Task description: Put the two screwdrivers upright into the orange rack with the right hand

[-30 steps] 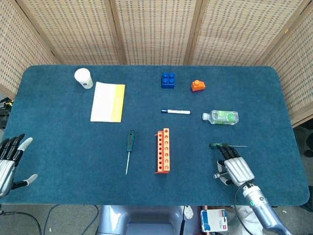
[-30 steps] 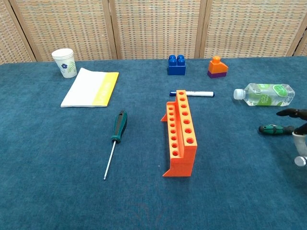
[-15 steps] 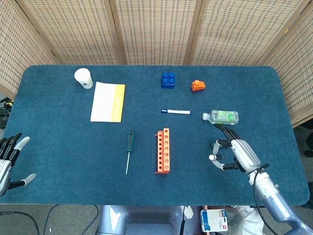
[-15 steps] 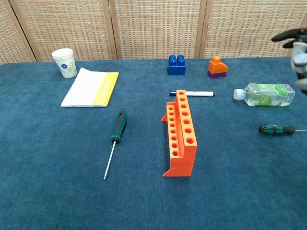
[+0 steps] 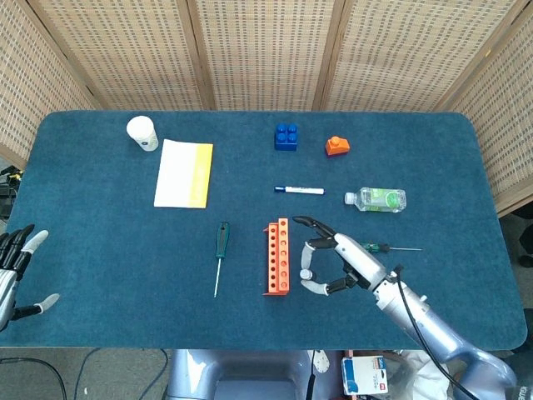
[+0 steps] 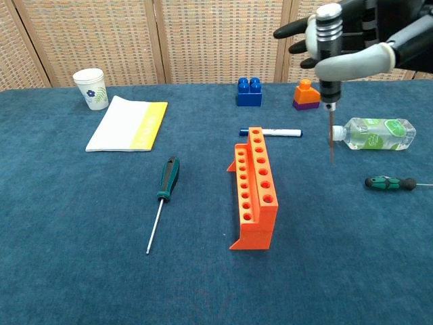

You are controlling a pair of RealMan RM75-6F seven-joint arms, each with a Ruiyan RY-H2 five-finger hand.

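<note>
The orange rack [image 5: 278,257] [image 6: 256,186] stands mid-table, its holes empty. One green-handled screwdriver [image 5: 221,250] [image 6: 166,179] lies flat to its left. Another screwdriver [image 5: 376,247] [image 6: 390,183] lies flat to its right. My right hand [image 5: 333,265] [image 6: 345,40] hovers just right of the rack with fingers spread and curved, a screwdriver held upright between them. It partly covers the handle end of the right screwdriver in the head view. In the chest view a thin rod hangs below the hand; it is the shaft of the held screwdriver. My left hand [image 5: 15,271] hovers at the table's front left edge, fingers apart.
A paper cup [image 5: 142,132] and a white-and-yellow notebook [image 5: 184,172] lie at the back left. A blue block [image 5: 286,137], an orange block [image 5: 336,146], a marker [image 5: 299,190] and a lying water bottle [image 5: 376,199] sit behind the rack.
My right hand rose from the front right edge and moved left past the right screwdriver to beside the rack. That screwdriver stays on the table. The left hand barely moved.
</note>
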